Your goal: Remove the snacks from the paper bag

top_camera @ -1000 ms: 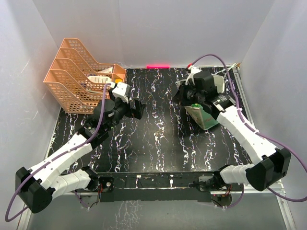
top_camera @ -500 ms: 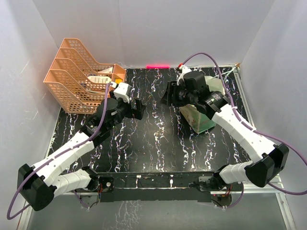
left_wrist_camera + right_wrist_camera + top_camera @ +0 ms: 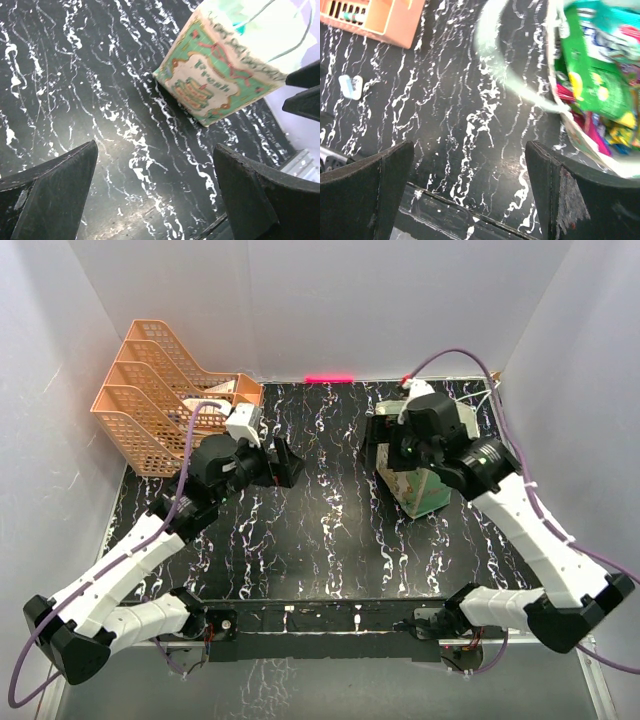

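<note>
Since a second ago the right pincer (image 3: 470, 150) has let go and swung back over the mouth of the paper bag (image 3: 424, 496). Its jaws are now spread wide and empty. The bag, tilted then, looks nearer upright at the right rear of the table (image 3: 330, 540). The left pincer (image 3: 155, 155) hangs released too, mid-table, facing the bag's "Fresh" side.

All the snacks (image 3: 594, 75) I can see sit inside the bag, a green packet lying over pink and yellow ones. They look light, crinkly and slick (glossy film slides under pressure), so I would pinch one by a flat sealed edge. The bag is thin paper and likely to tip or drag along, so steadying its rim should help.
</note>
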`<control>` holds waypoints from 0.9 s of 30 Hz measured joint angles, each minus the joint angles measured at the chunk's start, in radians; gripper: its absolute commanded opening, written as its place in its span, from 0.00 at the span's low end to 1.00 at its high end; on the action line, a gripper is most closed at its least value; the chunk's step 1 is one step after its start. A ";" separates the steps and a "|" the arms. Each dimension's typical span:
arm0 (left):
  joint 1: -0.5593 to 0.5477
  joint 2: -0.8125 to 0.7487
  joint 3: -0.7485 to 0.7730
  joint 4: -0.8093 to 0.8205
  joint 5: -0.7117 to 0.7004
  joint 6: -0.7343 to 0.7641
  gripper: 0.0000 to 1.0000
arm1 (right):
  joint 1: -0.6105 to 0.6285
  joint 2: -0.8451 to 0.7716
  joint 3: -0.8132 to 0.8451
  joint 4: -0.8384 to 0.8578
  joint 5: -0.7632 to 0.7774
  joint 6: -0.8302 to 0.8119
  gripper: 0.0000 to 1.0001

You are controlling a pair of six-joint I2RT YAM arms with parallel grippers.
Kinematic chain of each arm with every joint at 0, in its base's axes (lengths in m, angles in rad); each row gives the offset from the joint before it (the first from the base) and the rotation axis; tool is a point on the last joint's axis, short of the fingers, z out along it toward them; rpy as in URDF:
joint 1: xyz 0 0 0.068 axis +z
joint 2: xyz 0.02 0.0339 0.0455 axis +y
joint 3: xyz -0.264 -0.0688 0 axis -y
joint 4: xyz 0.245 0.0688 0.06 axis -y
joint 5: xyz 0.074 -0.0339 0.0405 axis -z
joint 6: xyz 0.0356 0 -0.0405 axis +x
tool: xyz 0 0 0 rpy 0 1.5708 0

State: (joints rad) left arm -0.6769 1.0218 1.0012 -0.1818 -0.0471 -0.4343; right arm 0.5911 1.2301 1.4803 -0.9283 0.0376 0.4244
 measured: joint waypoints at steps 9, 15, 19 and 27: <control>0.000 0.081 0.145 0.010 0.117 -0.066 0.98 | 0.000 -0.235 -0.014 -0.043 0.308 0.021 0.98; 0.000 0.214 0.262 0.042 0.260 -0.119 0.98 | -0.002 -0.212 0.058 -0.116 0.610 0.025 0.99; 0.000 0.278 0.287 0.082 0.346 -0.179 0.98 | -0.062 -0.129 0.084 -0.103 0.675 -0.028 0.99; -0.002 0.443 0.382 0.146 0.460 -0.313 0.97 | -0.564 0.049 0.092 0.040 0.239 -0.117 1.00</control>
State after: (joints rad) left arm -0.6785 1.4651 1.3834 -0.0360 0.4126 -0.7471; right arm 0.0269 1.2793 1.5723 -0.8886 0.2768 0.3073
